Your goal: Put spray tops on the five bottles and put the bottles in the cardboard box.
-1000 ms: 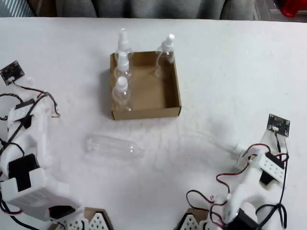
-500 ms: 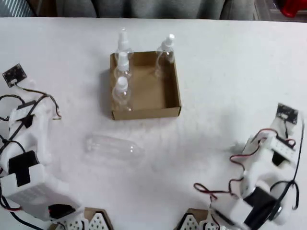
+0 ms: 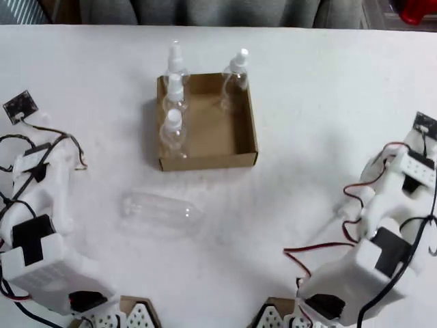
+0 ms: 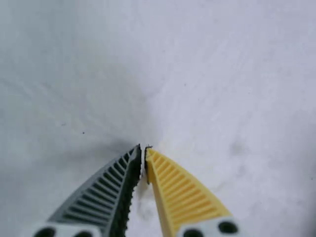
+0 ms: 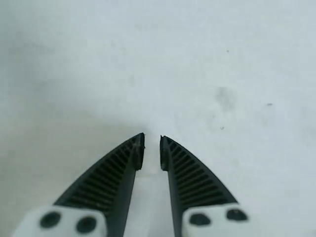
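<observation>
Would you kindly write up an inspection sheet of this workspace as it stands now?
Surface: white table, bare under both claws.
Job's things: four upright topped bottles stand at the cardboard box, three along one side and one at a far corner. A fifth bottle lies on its side on the table in front of the box, with no top visible.
Clutter: nothing seen.
Claws: left claw shut and empty; right claw open a crack and empty.
Cables: red and black wires loop along the arms.
Surroundings: grey fabric and a red object beyond the far edge.
</observation>
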`<state>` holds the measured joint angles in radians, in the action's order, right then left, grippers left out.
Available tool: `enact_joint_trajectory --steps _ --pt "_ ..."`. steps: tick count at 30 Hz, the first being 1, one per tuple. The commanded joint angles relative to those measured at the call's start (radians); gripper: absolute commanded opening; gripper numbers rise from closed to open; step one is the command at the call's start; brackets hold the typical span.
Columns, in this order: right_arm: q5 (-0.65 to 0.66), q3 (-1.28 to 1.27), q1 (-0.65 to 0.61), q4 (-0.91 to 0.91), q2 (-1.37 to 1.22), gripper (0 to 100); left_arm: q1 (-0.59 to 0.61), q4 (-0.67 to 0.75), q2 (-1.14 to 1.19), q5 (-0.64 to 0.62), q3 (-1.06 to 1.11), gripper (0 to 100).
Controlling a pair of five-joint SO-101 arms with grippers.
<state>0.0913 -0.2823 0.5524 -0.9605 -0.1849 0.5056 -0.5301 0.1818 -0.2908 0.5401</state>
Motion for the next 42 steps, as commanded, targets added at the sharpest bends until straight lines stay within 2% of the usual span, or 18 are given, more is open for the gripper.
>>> enact_joint_trajectory --steps 1,8,15,21,26,31,36,42 --pt "0.0 0.152 -0.022 -0.12 -0.01 2.3 -0.012 0.015 -0.013 0.011 -0.066 2" --pt "-0.008 0.313 -0.016 -0.383 0.001 2.3 -0.012 0.02 -0.012 0.011 -0.066 2" --pt "-0.017 0.245 -0.013 -0.498 0.139 1.5 -0.012 0.015 -0.012 0.011 -0.066 2" --pt "-0.084 0.08 -0.027 -0.492 0.329 1.5 -0.012 0.015 -0.012 0.011 -0.066 2" --pt "-0.216 -0.048 -0.088 -0.475 0.433 1.5 -0.012 0.017 -0.012 0.011 -0.066 2" --pt "-0.284 -0.189 -0.076 -0.317 0.484 2.5 -0.012 0.017 -0.012 0.011 -0.066 2" --pt "-0.391 -0.298 -0.071 -0.219 0.495 12.4 -0.012 0.018 -0.012 0.011 -0.066 2" --pt "-0.477 -0.361 -0.088 -0.124 0.487 13.3 -0.012 0.015 -0.012 0.011 -0.066 2"
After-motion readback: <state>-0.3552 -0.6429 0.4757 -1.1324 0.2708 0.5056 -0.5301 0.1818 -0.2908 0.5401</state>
